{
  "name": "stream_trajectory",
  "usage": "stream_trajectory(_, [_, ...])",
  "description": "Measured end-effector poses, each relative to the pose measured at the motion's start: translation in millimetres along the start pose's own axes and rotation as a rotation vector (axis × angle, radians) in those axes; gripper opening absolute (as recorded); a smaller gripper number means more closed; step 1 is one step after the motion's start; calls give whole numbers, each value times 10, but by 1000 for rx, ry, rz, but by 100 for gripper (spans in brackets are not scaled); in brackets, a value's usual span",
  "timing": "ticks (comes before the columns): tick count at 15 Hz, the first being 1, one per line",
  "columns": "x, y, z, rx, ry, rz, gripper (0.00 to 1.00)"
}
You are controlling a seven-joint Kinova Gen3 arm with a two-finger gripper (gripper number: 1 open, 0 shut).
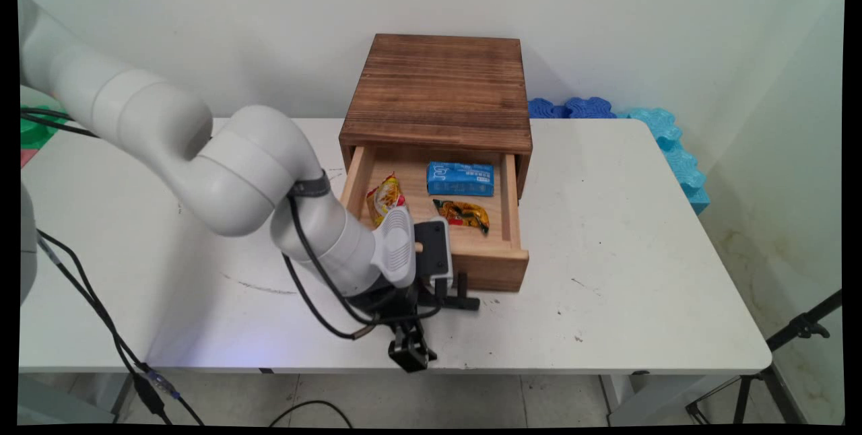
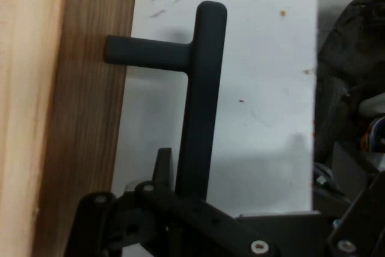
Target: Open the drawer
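Note:
A dark-topped wooden box (image 1: pixel 438 85) stands at the back of the white table (image 1: pixel 640 300), and its light wood drawer (image 1: pixel 502 266) is pulled out. Inside lie a blue packet (image 1: pixel 460 178), a red and yellow snack bag (image 1: pixel 384 198) and an orange-brown wrapper (image 1: pixel 462 214). My gripper (image 1: pixel 441 295) is down at the drawer front, open around the black T-bar handle (image 1: pixel 466 302). In the hand view the handle (image 2: pixel 201 100) juts from the drawer front (image 2: pixel 84 118) and runs down into the gripper (image 2: pixel 186 194), with one fingertip (image 2: pixel 162 167) beside the bar.
Blue foam pieces (image 1: pixel 572 108) and cyan ones (image 1: pixel 677 152) sit along the table's back right edge. A green object (image 1: pixel 37 128) lies at the far left. A black tripod (image 1: pixel 794 334) stands off the right front corner. Black cables (image 1: pixel 101 314) hang at the left.

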Motion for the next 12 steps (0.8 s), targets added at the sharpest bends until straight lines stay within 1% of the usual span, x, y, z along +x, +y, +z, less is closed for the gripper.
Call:
stream_trajectory(5, [-40,203,-62,-16,5,-1,100])
stream_trajectory(12, [-83,394,-141,-30,10,3,100])
